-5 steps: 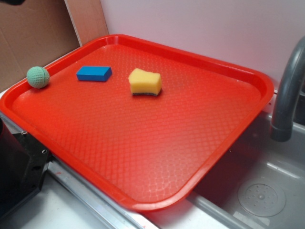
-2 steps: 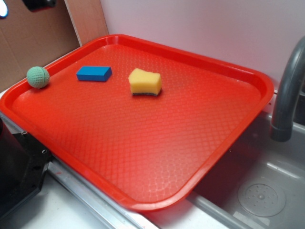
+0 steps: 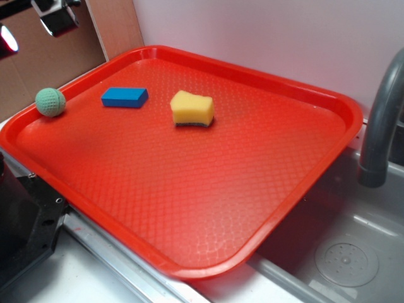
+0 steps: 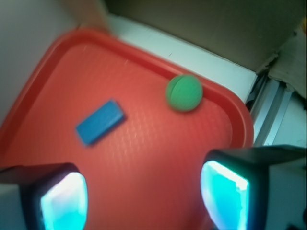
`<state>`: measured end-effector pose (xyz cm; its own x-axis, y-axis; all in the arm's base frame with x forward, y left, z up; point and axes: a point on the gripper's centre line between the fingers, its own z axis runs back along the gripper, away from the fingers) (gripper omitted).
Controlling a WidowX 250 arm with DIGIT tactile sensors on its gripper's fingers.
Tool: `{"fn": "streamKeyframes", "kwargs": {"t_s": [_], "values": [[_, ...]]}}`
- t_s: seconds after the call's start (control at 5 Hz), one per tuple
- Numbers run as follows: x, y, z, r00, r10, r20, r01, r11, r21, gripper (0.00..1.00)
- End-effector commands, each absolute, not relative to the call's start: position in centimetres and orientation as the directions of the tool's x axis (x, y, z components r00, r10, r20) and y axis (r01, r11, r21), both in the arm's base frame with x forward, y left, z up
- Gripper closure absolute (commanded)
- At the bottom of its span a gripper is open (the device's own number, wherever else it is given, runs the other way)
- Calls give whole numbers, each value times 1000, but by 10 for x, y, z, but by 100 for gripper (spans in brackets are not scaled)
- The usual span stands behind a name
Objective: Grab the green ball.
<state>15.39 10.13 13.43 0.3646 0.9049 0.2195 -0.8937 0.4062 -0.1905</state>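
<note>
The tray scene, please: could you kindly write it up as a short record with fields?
tray: red, set partly over a grey sink
ball: green, at the tray's left rim, nothing touching it
block: blue, flat, right of the ball
sponge: yellow, right of the block, apart from it
tap: grey, at the right edge
claw: open, above the tray, empty, ball ahead of it
task state: ball not yet grabbed
</note>
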Motion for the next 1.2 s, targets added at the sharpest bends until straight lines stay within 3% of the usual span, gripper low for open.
{"fn": "streamKeyframes", "kwargs": {"t_s": [0.0,0.2,0.8,1.0], "values": [[156,148,101,161,932,325,-971,209,-117,0],[159,159,80,137,921,365,-985,166,-48,0],[163,169,33,164,916,365,-986,160,41,0],[164,168,25,159,920,358,-987,155,39,46]]}}
